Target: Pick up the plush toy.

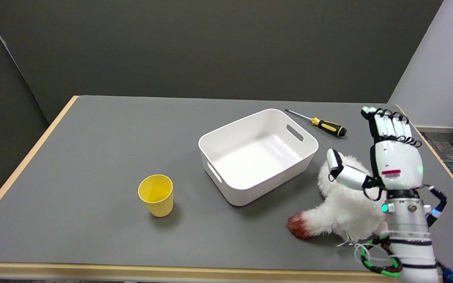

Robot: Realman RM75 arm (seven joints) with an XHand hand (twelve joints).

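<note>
Plush toy [338, 212] lies on the counter [92, 157] near its front right corner: white fluffy body, reddish-brown tip pointing left toward the front edge. It sits just beside the white bin [256, 153], apart from its near corner by a narrow gap.

Right hand [391, 157] is above the toy's right side, back of the hand toward the camera, fingers straight and extended away, thumb spread out to the left over the fur. It holds nothing. Contact with the fur cannot be judged from this view.

Risks, as judged:
- Hand sits off to the toy's right; closing from here may catch only loose fur, and the toy could slip out on the lift.
- Soft body may compress and roll, or be pushed left against the bin.
- Wrist cabling (green and white loops) hangs low near the toy and could snag.

Farther out: screwdriver [321, 124] with yellow-black handle behind the bin; yellow cup [156, 194] upright, well apart to the left.

Writing: small red label on the hand's back, unreadable. No brand visible elsewhere.
</note>
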